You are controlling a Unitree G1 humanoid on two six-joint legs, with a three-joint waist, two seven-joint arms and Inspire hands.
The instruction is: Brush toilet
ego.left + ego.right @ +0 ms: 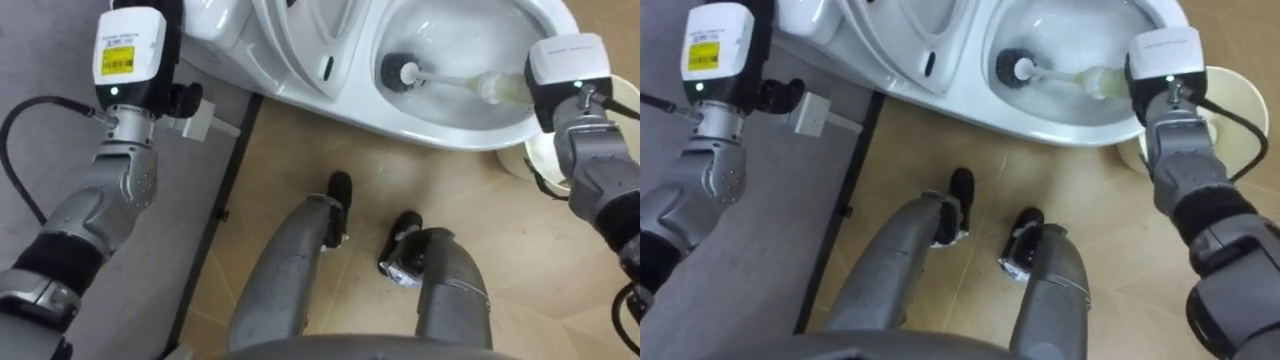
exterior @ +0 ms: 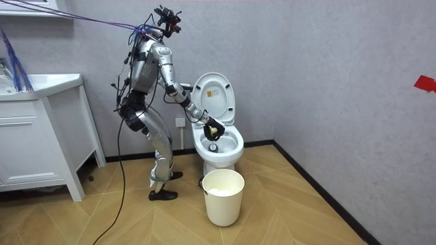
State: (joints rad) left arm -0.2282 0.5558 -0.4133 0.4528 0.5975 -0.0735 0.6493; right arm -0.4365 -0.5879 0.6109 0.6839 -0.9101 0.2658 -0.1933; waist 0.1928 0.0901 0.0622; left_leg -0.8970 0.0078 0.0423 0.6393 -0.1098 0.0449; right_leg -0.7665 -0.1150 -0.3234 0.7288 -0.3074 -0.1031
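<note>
A small bathroom with grey walls and a wood-pattern floor (image 2: 293, 204). The robot stands facing a white toilet (image 1: 470, 135), bent slightly forward, both feet planted on the floor just in front of it.

The brush (image 1: 440, 79) lies across the inside of the toilet bowl. Its dark round head is at the left of the bowl, low down near the drain, and its pale handle runs right toward the rim. The right hand (image 2: 210, 125) is clasped round the end of that handle at the bowl's right edge. In the eye views a white wrist block covers the fingers, but the room view shows the hand closed about the handle. The lid (image 2: 213, 95) stands raised against the wall.

The left hand (image 1: 176, 95) is held up at the far left, beside the toilet and clear of it. Whether its fingers are curled or loose cannot be told.

A white bin (image 2: 223, 201) sits on the floor near the toilet, just beside the right arm. A white cabinet (image 2: 34, 143) stands well apart at the room view's left.

Scrubbing appears to be under way, with the head already in the bowl. The next move likely calls for sweeping the head round the bowl wall and up under the rim, with a firm grip on the handle.
</note>
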